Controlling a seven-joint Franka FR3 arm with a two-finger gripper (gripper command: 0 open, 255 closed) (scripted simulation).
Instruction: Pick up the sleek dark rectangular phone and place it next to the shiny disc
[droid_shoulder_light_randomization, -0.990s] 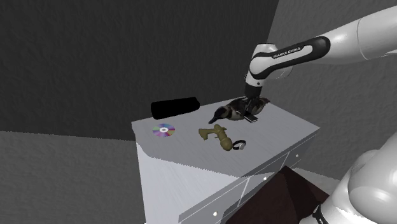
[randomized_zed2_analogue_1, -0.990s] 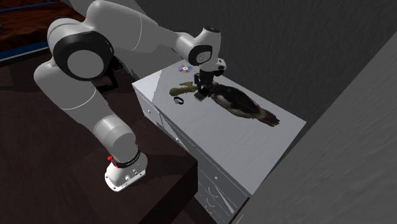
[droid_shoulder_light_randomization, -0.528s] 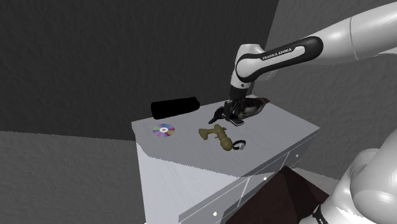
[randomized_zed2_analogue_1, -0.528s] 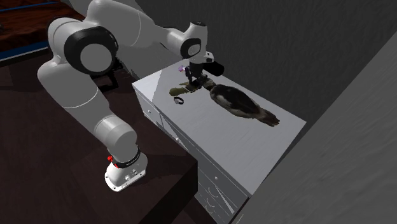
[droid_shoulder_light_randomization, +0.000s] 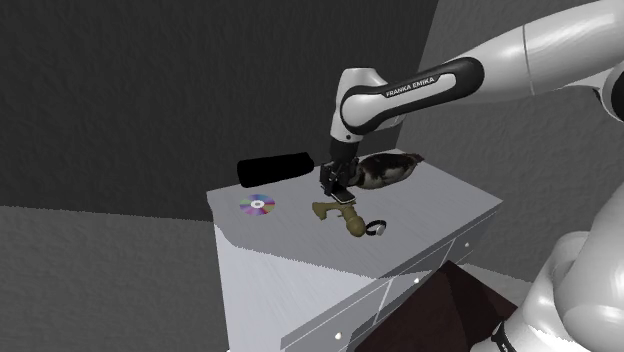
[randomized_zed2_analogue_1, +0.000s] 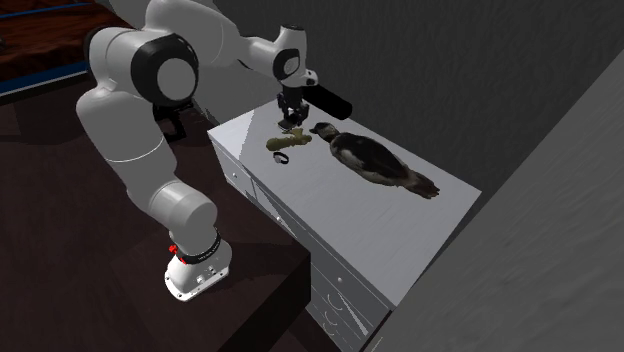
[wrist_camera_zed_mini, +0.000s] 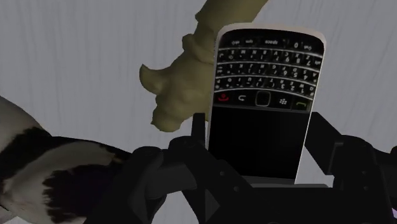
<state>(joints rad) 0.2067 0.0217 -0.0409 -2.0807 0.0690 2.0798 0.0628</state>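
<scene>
The dark phone (wrist_camera_zed_mini: 264, 102), with a keypad and a pale rim, is clasped between my two black fingers (wrist_camera_zed_mini: 195, 130). My gripper (droid_shoulder_light_randomization: 333, 186) hangs shut on the phone (droid_shoulder_light_randomization: 338, 194) just above the cabinet top, over the olive figure (droid_shoulder_light_randomization: 340, 213). The shiny disc (droid_shoulder_light_randomization: 257, 205) lies flat on the cabinet top, further toward the shoulder view's left, apart from the gripper. In the second exterior view my gripper (randomized_zed2_analogue_1: 291, 118) is above the olive figure (randomized_zed2_analogue_1: 287, 145).
A duck figure (droid_shoulder_light_randomization: 390, 170) lies to the right of the gripper, long and dark in the second exterior view (randomized_zed2_analogue_1: 375, 162). A black cylinder (droid_shoulder_light_randomization: 275, 167) lies at the back edge. A small ring (droid_shoulder_light_randomization: 375, 228) sits by the olive figure. The grey cabinet (droid_shoulder_light_randomization: 300, 255) has drawers in front.
My gripper, still holding the phone, has moved from over the duck toward the shoulder view's left. It now hangs over the olive figure, nearer the disc.
</scene>
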